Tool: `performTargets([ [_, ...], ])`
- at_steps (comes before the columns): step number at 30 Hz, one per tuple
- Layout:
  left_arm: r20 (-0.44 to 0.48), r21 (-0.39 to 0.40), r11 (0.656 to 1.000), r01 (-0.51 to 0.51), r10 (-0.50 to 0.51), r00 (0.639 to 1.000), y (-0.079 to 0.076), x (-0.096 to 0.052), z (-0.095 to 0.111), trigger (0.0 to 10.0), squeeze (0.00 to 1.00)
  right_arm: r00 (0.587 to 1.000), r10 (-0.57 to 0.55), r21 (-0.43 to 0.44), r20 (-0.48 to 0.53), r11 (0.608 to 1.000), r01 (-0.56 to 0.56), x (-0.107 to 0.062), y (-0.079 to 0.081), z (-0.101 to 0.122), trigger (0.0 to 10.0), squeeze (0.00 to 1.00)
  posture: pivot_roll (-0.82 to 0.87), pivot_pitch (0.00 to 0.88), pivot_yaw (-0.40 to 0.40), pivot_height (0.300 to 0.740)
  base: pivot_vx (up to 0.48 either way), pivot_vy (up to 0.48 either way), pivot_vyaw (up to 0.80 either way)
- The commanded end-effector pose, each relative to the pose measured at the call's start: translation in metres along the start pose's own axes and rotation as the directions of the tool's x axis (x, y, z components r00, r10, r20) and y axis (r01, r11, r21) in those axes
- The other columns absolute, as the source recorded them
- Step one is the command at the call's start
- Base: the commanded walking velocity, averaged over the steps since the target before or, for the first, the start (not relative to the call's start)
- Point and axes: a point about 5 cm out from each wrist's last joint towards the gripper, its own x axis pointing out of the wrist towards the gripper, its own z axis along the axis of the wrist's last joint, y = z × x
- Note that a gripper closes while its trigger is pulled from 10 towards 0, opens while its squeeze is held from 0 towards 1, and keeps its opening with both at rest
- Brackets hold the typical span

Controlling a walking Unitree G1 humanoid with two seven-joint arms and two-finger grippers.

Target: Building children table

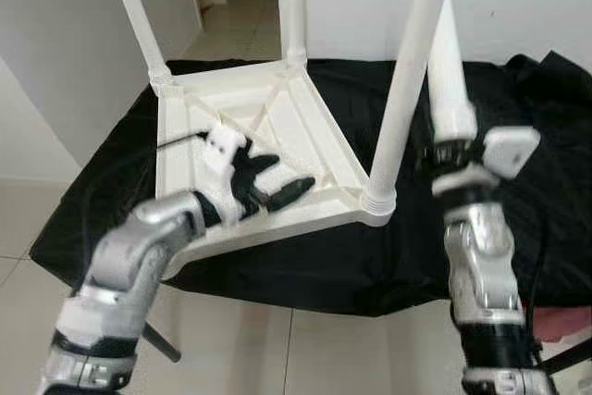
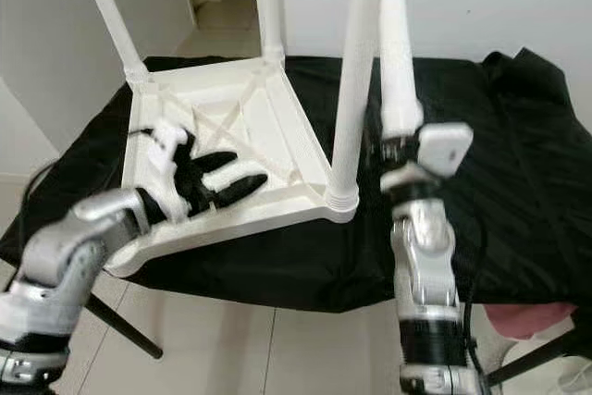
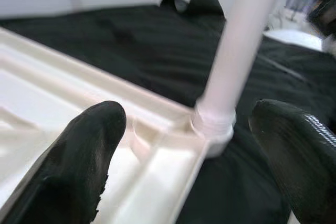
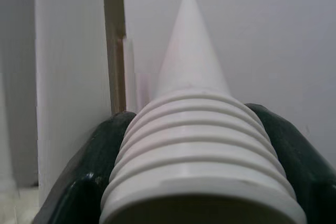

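Right gripper (image 1: 450, 147) clamps the fourth leg (image 1: 448, 71) upright, threaded end down. Left gripper (image 1: 268, 182), fingers spread, is held above the upturned tabletop (image 1: 277, 127). Three legs fitted; one corner socket apparently left.

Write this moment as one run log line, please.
tabletop upside down on black cloth | three legs fitted | right gripper holds fourth leg | left gripper open over tabletop
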Motion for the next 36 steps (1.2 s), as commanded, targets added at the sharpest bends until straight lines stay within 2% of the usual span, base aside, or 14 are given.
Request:
performTargets([
  [1,0.015,0.006,0.99,0.14,-0.14,0.99,-0.003,-0.003,0.006,10.0,0.0,0.991,0.071,0.001,0.114,0.997,-0.072,0.014,0.013,0.023,10.0,0.0,0.0,0.148,0.095,0.74,0.0,0.0,0.0],
  [3,0.04,0.032,0.99,0.14,-0.141,0.989,0.0,-0.005,0.016,10.0,0.0,0.977,0.102,-0.024,0.187,0.995,-0.099,0.027,0.016,0.04,10.0,0.0,0.0,0.146,0.095,0.74,0.0,0.0,0.0],
  [7,0.084,0.008,0.992,0.129,-0.129,0.988,0.01,-0.005,0.026,10.0,0.0,0.94,0.121,-0.044,0.32,0.993,-0.113,0.044,0.022,0.074,10.0,0.0,-0.01,0.124,0.101,0.74,0.0,0.0,0.0],
  [11,0.085,0.007,0.992,0.129,-0.129,0.988,0.012,-0.004,0.027,10.0,0.0,0.921,0.141,-0.068,0.365,0.99,-0.124,0.047,0.026,0.086,10.0,0.0,-0.01,0.118,0.106,0.74,0.0,0.0,0.0],
  [12,0.093,0.006,0.991,0.135,-0.135,0.986,0.013,-0.003,0.029,10.0,0.0,0.903,0.159,-0.081,0.4,0.987,-0.138,0.05,0.029,0.096,10.0,0.0,-0.01,0.113,0.107,0.74,0.0,0.0,0.0],
  [15,0.108,0.002,0.99,0.139,-0.139,0.984,0.015,-0.001,0.032,10.0,0.0,0.876,0.179,-0.083,0.448,0.984,-0.159,0.052,0.033,0.109,10.0,0.0,-0.02,0.108,0.113,0.74,0.0,0.0,0.0],
  [22,0.128,-0.001,0.99,0.143,-0.142,0.982,0.019,0.0,0.037,10.0,0.0,0.837,0.253,-0.079,0.486,0.966,-0.246,0.052,0.044,0.123,10.0,0.0,-0.03,0.103,0.123,0.74,0.0,0.0,0.0],
  [26,0.131,-0.003,0.99,0.143,-0.142,0.981,0.02,0.0,0.038,10.0,0.0,0.828,0.297,-0.07,0.475,0.951,-0.301,0.05,0.05,0.123,10.0,0.0,-0.03,0.105,0.125,0.74,0.0,0.0,0.0],
  [27,0.133,-0.007,0.99,0.142,-0.14,0.981,0.021,-0.001,0.038,10.0,0.0,0.843,0.366,-0.008,0.394,0.919,-0.395,0.038,0.06,0.104,10.0,0.0,-0.03,0.105,0.125,0.74,0.0,0.0,0.0],
  [29,0.133,-0.007,0.99,0.142,-0.14,0.981,0.021,-0.001,0.038,10.0,0.0,0.843,0.366,-0.008,0.394,0.919,-0.395,0.038,0.06,0.104,10.0,0.0,-0.03,0.105,0.125,0.74,0.0,0.0,0.0],
  [33,0.136,-0.007,0.99,0.139,-0.137,0.981,0.021,-0.001,0.039,10.0,0.0,0.866,0.412,0.086,0.283,0.889,-0.45,0.021,0.064,0.076,10.0,0.0,-0.03,0.108,0.116,0.74,0.0,0.0,0.0],
  [34,0.138,-0.004,0.991,0.135,-0.133,0.982,0.022,-0.002,0.039,10.0,0.0,0.874,0.427,0.129,0.234,0.877,-0.463,0.019,0.065,0.063,10.0,0.0,-0.03,0.11,0.112,0.74,0.0,0.0,0.0],
  [36,0.139,-0.002,0.991,0.132,-0.131,0.982,0.022,-0.003,0.039,10.0,0.0,0.877,0.437,0.162,0.2,0.868,-0.47,0.018,0.065,0.055,10.0,0.0,-0.03,0.11,0.112,0.74,0.0,0.0,0.0],
])
